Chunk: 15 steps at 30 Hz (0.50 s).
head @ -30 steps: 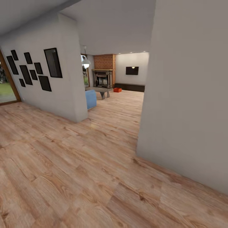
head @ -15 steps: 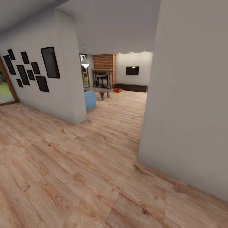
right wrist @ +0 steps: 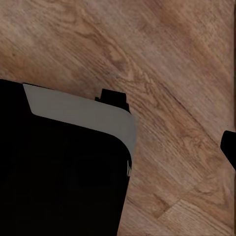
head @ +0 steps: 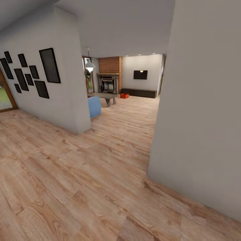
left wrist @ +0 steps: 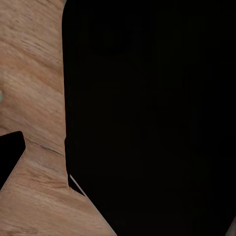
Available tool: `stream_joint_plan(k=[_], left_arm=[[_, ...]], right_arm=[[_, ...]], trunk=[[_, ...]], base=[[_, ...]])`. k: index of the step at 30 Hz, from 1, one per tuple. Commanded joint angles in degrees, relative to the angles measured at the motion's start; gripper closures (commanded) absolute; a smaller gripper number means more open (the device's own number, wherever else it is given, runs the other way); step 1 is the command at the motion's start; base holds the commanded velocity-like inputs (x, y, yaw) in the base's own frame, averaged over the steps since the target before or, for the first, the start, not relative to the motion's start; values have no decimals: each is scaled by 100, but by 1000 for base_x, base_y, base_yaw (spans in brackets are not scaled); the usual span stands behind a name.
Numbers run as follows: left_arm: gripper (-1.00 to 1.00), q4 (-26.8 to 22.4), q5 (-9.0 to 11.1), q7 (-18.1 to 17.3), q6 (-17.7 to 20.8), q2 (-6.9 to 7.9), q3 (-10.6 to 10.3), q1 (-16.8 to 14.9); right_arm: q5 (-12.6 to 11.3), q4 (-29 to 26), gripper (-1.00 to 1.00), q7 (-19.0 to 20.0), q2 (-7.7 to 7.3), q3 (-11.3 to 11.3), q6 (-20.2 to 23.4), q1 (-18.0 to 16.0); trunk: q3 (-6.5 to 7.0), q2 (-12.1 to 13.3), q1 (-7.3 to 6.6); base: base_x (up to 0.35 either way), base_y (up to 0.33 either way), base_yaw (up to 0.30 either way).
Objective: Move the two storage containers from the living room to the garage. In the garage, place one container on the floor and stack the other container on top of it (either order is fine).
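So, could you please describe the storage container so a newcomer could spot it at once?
Look down the wood floor to the brick fireplace. Just right of the coffee table sits a small orange-red storage container, the only bright red thing there.

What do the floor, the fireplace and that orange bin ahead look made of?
Floor: matte light wood planks, with visible grain and knots. Fireplace: red brick, mortar lines just visible. Bin: plain orange-red, possibly plastic; too far away to tell.
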Motion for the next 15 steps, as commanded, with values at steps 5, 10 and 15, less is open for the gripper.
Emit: stream_joint_plan(k=[5, 10, 15], left_arm=[[-100, -1, 28, -11, -3, 1, 7, -2], [-100, -1, 28, -11, -2, 1, 4, -2], [-100, -1, 28, -11, 1, 1, 6, -2]], right_arm=[[-47, 18, -100, -2, 4, 49, -33, -6], [-47, 18, -100, -2, 9, 49, -35, -6], [-47, 18, -100, -2, 4, 49, -37, -6]], trunk=[[-5, -2, 3], [-5, -2, 3], [-5, -2, 3]], base=[[322, 0, 0], [322, 0, 51], [322, 0, 248]])
